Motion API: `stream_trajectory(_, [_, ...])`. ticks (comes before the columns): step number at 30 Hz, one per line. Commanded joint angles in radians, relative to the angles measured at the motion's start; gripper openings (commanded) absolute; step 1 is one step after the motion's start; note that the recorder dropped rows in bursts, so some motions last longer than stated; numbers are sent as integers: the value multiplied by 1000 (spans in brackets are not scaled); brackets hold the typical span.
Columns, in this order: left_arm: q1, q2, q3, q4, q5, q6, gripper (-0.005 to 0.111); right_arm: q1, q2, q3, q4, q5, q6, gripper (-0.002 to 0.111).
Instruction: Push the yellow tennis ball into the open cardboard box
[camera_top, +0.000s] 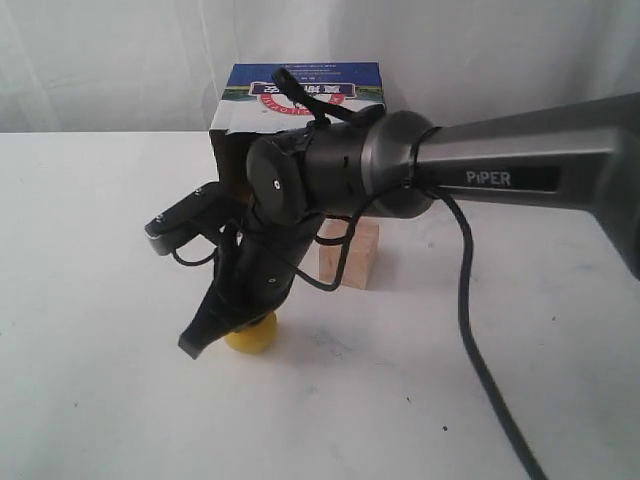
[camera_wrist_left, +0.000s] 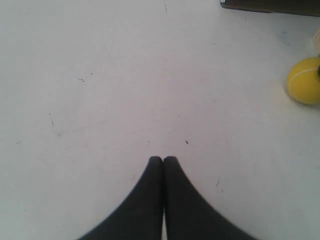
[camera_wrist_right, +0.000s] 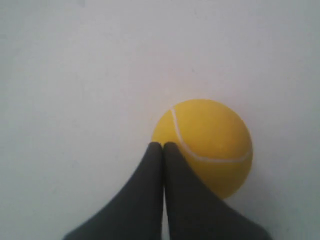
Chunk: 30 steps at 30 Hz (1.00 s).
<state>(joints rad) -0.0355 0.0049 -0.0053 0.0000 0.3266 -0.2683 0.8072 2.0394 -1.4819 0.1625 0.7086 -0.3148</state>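
The yellow tennis ball (camera_top: 255, 336) lies on the white table, in front of the open cardboard box (camera_top: 305, 95) with its blue printed top. My right gripper (camera_top: 196, 344) reaches across from the right and points down, its shut fingers against the ball's left side and partly hiding it. In the right wrist view the shut gripper (camera_wrist_right: 163, 145) overlaps the ball (camera_wrist_right: 212, 137), with nothing held between the fingers. My left gripper (camera_wrist_left: 163, 159) is shut and empty over bare table, with the ball (camera_wrist_left: 305, 80) far off to one side. The exterior view does not show the left gripper.
A pale wooden cube (camera_top: 352, 258) stands between the ball and the box, slightly right of the ball. The right arm and its black cable (camera_top: 470, 330) hide most of the box front. A dark edge of the box (camera_wrist_left: 270, 5) shows in the left wrist view.
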Motion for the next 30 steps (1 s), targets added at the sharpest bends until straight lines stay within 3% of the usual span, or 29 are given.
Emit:
stream_trajectory(1, [-6,-5,5,0,34,5,0,-15,48,7,-30,-41,4,0])
stream_trajectory(12, [-6,-5,5,0,34,5,0,-20,44,-7,-57,-80,6,0])
stream_trajectory(30, [-6,-5,5,0,34,5,0,-60,42,-209,-194,-62,30,0])
